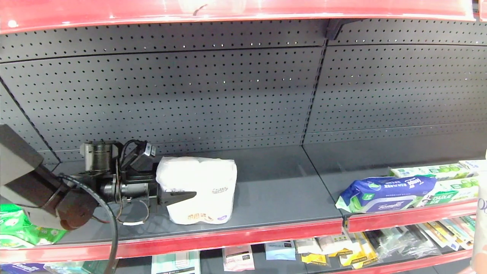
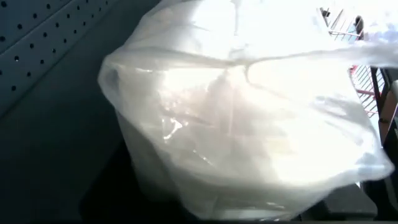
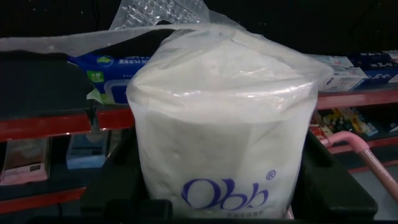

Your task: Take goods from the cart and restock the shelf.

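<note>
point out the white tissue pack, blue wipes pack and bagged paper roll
white tissue pack (image 1: pixel 205 177), head view, its front face
blue wipes pack (image 1: pixel 384 190), head view, its top face
bagged paper roll (image 3: pixel 224 143), right wrist view, its side

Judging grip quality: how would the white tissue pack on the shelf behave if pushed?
The tissue pack is likely light and soft: bagged paper rolls. Its loose, wrinkled film may slip in the left gripper. On its broad base, it probably slides, not tips.

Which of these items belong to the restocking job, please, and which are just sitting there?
Job: white roll pack in left jaws; printed roll pack in right jaws; shelf.
Bystanders: blue wipes pack; green boxes; green packets.
</note>
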